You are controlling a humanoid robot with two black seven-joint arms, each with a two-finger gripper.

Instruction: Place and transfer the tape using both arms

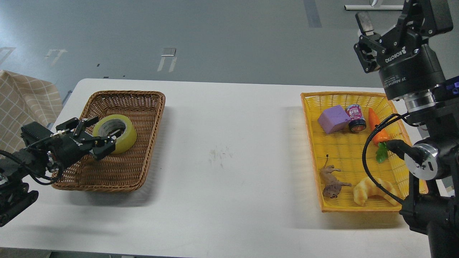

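Tape [115, 133] in wicker basket [143, 104], left gripper [97, 137] at it, grip unclear

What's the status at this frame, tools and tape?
Left tool at tape in wicker basket, grip unclear. Right tool raised, open, empty. Nothing blocking.

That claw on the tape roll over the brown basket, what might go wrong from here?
The left gripper is at the tape, but its grip is unclear, so the roll might tilt or slip out. It sits low over the wicker basket, so it could catch the rim. The right gripper is raised far away above the yellow basket; a handover means a long carry.
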